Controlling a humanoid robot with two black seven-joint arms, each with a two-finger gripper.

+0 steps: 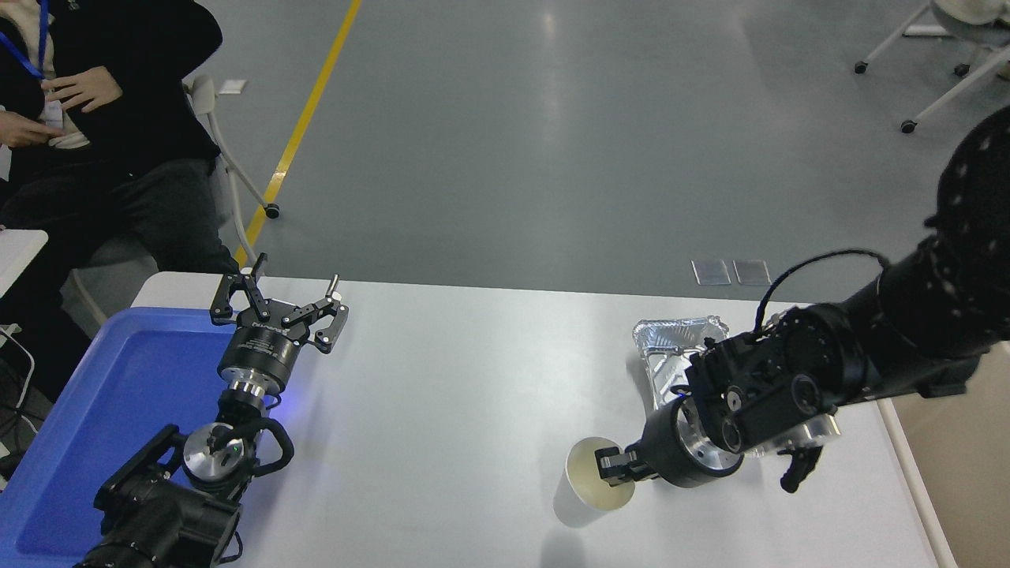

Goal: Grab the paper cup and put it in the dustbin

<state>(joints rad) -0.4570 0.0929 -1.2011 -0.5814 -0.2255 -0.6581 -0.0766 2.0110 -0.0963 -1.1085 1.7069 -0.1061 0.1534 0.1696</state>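
Observation:
The paper cup, white with a cream inside, hangs tilted just above the table near its front, with a shadow under it. My right gripper is shut on the cup's right rim, one finger inside and one outside. The arm comes in from the right edge. The beige dustbin shows only as a strip past the table's right edge, partly behind my right arm. My left gripper stands open and parked at the left, beside the blue bin.
A silver foil tray lies just behind my right wrist, partly covered by it. A large blue bin fills the left edge. A person sits beyond the far left corner, hands near the chest.

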